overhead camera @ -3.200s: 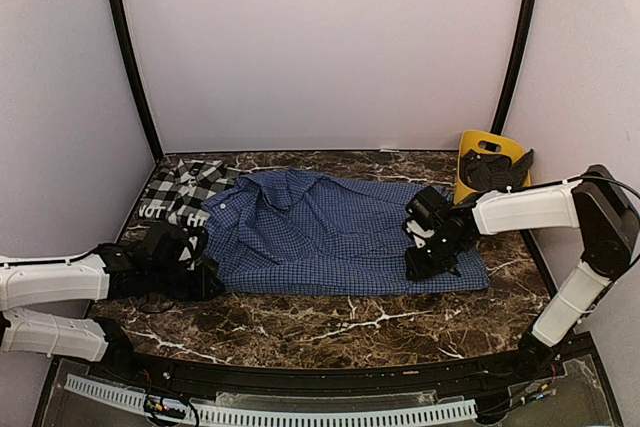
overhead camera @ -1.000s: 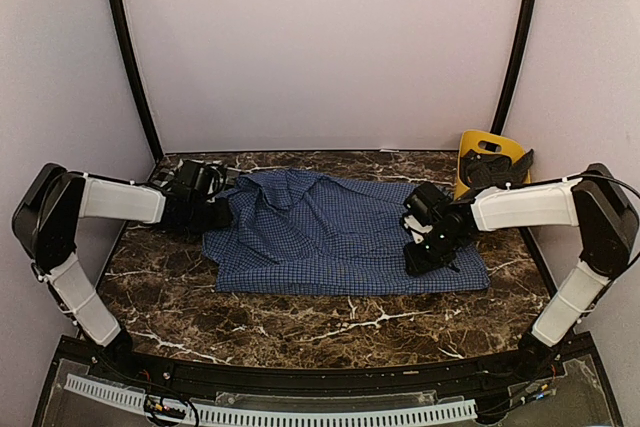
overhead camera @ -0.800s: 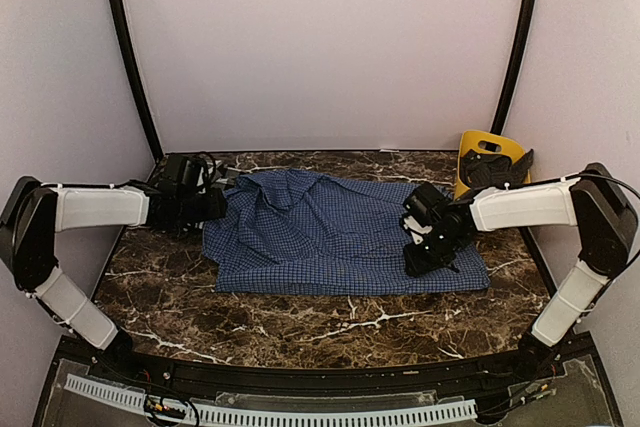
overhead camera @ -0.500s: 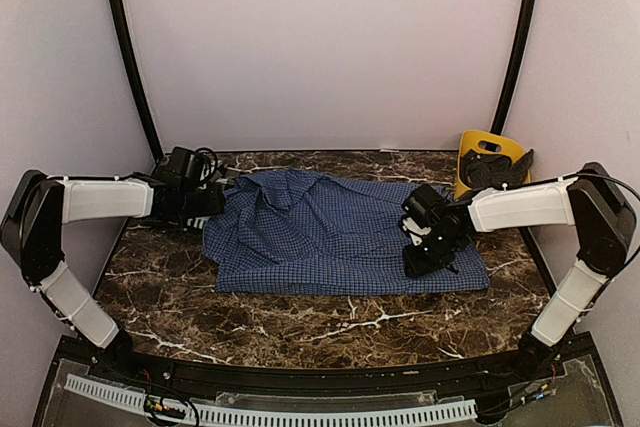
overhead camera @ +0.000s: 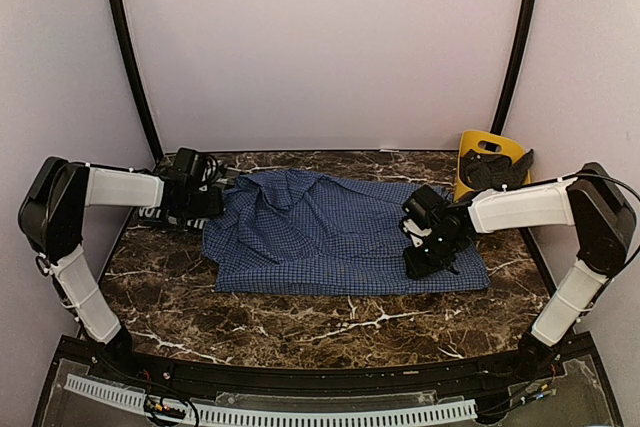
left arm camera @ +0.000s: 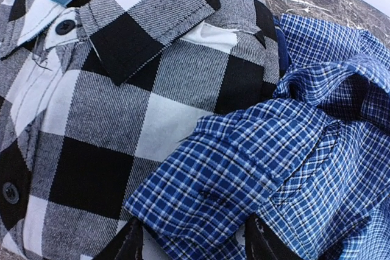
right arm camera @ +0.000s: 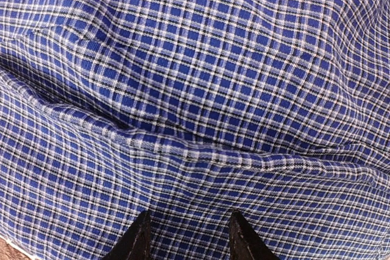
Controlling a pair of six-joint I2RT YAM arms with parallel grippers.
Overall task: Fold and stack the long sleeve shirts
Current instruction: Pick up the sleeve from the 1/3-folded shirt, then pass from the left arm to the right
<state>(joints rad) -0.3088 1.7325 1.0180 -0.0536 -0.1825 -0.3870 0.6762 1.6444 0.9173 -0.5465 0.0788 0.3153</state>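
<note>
The blue check shirt [overhead camera: 340, 232] lies spread across the middle of the marble table. The black-and-white plaid shirt [left arm camera: 103, 89] lies at the back left, mostly hidden under my left arm in the top view. My left gripper [overhead camera: 212, 203] is open at the blue shirt's left edge. In the left wrist view [left arm camera: 192, 246] its fingers stand on either side of a folded blue cuff [left arm camera: 225, 168] that lies on the plaid. My right gripper [overhead camera: 424, 250] is open and rests low on the blue shirt's right part. The right wrist view [right arm camera: 189, 238] shows only rumpled blue cloth [right arm camera: 201, 89] under it.
A yellow plastic bin [overhead camera: 474, 147] with dark items in it stands at the back right corner. Bare brown marble [overhead camera: 330, 332] runs along the front of the table. Black frame posts rise at the back left and back right.
My left arm has swung from the front left to the back left, and now covers the plaid shirt. The blue shirt's left edge lies about where it was. The right gripper has barely moved.
</note>
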